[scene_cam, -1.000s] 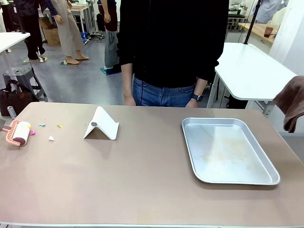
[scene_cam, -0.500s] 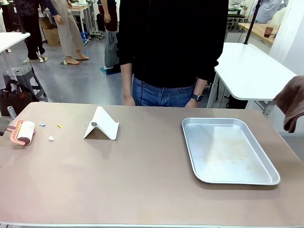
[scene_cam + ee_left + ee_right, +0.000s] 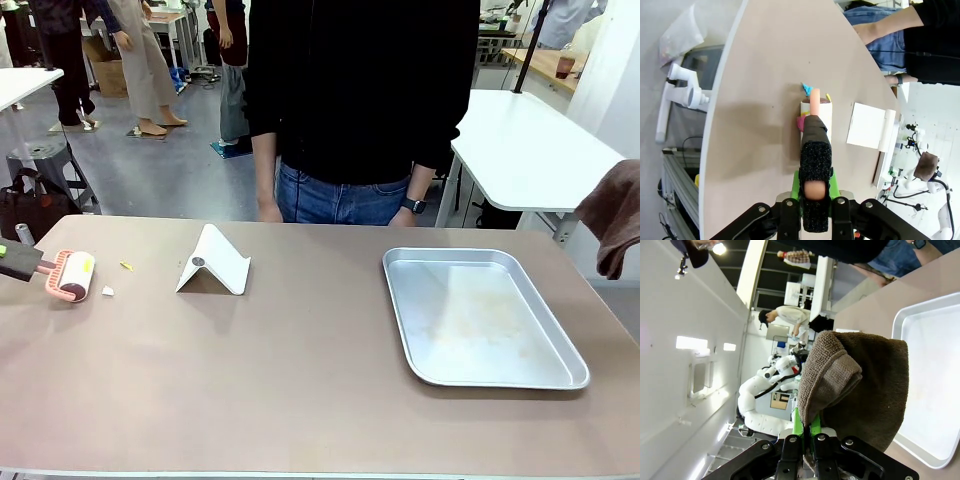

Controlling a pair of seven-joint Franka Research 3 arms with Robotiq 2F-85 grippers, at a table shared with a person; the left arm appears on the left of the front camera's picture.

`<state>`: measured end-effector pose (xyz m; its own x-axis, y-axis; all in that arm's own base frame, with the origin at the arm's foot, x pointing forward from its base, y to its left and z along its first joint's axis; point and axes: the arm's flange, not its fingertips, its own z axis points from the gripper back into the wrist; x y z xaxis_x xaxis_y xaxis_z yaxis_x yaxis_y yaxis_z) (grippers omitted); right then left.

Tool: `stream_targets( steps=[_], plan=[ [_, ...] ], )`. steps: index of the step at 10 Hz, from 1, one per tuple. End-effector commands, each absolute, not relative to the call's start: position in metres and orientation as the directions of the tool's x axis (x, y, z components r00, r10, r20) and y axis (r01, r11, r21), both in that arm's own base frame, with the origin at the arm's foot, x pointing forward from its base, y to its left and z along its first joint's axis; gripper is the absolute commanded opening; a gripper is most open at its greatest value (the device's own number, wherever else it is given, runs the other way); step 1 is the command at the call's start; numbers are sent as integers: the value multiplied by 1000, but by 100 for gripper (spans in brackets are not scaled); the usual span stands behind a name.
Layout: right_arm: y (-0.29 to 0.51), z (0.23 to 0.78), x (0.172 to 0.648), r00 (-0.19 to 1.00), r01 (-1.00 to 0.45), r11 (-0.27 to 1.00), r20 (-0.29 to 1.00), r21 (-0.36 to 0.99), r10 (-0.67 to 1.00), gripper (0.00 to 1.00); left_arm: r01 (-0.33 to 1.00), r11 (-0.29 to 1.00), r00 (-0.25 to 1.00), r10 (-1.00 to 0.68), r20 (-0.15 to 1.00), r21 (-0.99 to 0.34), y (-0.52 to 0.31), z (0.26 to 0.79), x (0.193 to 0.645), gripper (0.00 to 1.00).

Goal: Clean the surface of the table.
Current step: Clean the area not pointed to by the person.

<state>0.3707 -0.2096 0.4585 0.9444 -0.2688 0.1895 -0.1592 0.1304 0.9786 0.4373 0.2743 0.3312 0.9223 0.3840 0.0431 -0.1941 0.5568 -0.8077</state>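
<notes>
Front: moved lint roller (image 3: 70,275) right along bench's (image 3: 300,380) left end, into the scraps; yellow scrap (image 3: 126,266), white scrap (image 3: 107,291) not lifted yet.
Left wrist: clamping roller handle (image 3: 815,145) in left pincer (image 3: 815,200), blue scrap (image 3: 805,89) at roller's tip.
Right wrist: pinching brown towel (image 3: 860,385) in right pincer (image 3: 805,432), idle.

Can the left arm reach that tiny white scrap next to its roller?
Probably yes. The left pincer is shut on the lint roller, and the white scrap lies on bare table right beside the roller, nothing between them. The white stand sits farther off.
</notes>
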Motion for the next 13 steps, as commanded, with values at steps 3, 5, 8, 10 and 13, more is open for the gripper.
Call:
stream_targets(
  steps=[3,5,8,10,13],
  plan=[
    [-209,464,369,942,-171,133,201,976,-269,6,-226,550,927,375,-4,-804,250,325,456,3],
    [-209,464,369,942,-171,133,201,976,-269,6,-219,551,934,357,-10,-805,237,322,463,3],
    [-209,464,369,942,-171,133,201,976,-269,6,-193,553,948,318,-9,-811,214,319,474,3],
    [-209,464,369,942,-171,133,201,976,-269,6,-168,554,957,289,0,-815,199,319,482,3],
    [-209,464,369,942,-171,133,201,976,-269,6,-139,557,969,248,4,-819,185,316,486,3]
  ],
)
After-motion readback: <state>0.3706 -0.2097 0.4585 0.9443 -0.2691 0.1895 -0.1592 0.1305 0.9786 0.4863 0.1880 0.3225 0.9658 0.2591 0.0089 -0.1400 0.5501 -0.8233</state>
